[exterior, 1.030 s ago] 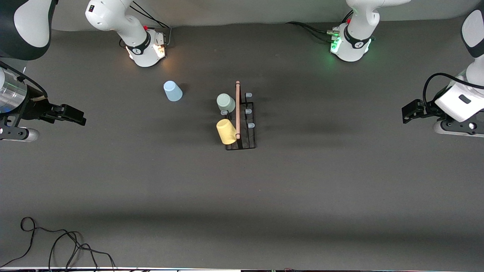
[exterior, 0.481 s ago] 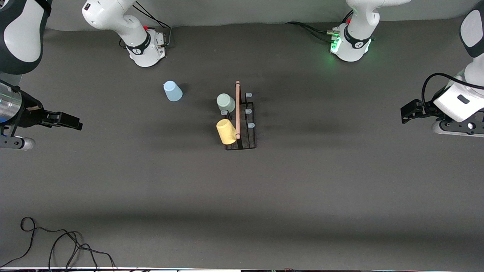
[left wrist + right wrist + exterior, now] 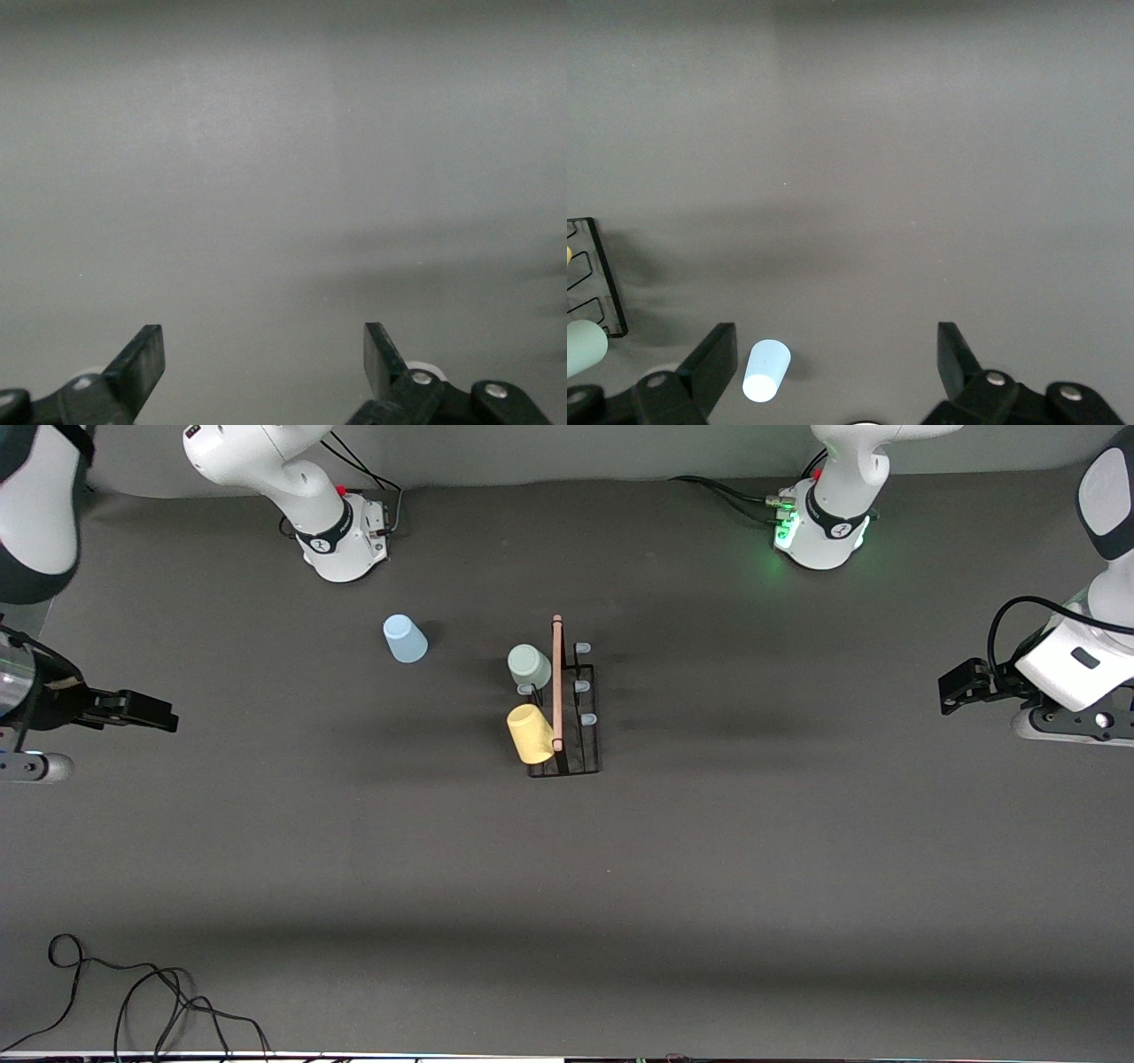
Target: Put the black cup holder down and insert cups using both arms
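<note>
Yellow cup [image 3: 530, 734] and green cup [image 3: 528, 664] already sit on black cup holder [image 3: 576, 722] mid-table, blue cup [image 3: 404, 638] left standing toward the right arm's end, while right gripper [image 3: 146, 709] and left gripper [image 3: 959, 685] hang wide open, empty, at table ends

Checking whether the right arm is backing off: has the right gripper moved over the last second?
Yes. The right gripper has drawn away from the pale blue cup, toward the right arm's end of the table.
</note>
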`<move>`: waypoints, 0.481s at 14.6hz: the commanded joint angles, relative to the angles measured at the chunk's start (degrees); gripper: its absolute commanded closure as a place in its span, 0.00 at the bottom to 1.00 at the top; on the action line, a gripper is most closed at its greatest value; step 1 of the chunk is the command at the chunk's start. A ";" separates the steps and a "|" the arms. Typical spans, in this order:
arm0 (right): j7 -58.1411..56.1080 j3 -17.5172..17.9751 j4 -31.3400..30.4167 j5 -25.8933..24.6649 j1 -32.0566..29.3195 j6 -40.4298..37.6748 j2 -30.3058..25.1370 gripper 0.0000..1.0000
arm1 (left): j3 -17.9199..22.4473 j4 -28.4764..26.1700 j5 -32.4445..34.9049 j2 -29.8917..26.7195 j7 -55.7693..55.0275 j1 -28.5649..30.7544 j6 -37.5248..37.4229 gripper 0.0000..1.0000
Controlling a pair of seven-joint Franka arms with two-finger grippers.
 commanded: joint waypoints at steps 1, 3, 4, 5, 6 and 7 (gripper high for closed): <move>-0.31 7.58 -0.43 -2.71 -6.44 -0.79 -2.73 0.00 | 0.24 0.52 0.14 -0.06 -1.11 -0.62 -0.85 0.00; -0.31 11.88 -1.74 -4.38 -9.78 -0.62 -4.31 0.00 | 0.24 0.52 0.14 0.03 -1.11 -0.62 -0.85 0.00; -0.31 13.91 -3.06 -4.91 -11.45 0.08 -5.45 0.00 | 0.24 0.52 0.14 0.03 -1.11 -0.62 -0.85 0.00; -0.31 15.93 -4.64 -5.09 -13.47 1.04 -6.77 0.00 | 0.24 0.52 0.14 0.03 -1.11 -0.62 -0.77 0.00; -0.31 17.25 -6.83 -5.09 -14.71 2.45 -8.35 0.00 | 0.24 0.52 0.14 0.03 -1.11 -0.62 -0.76 0.00; -0.31 17.96 -9.29 -5.18 -15.50 4.11 -10.10 0.00 | 0.24 0.52 0.14 0.03 -1.11 -0.62 -0.76 0.00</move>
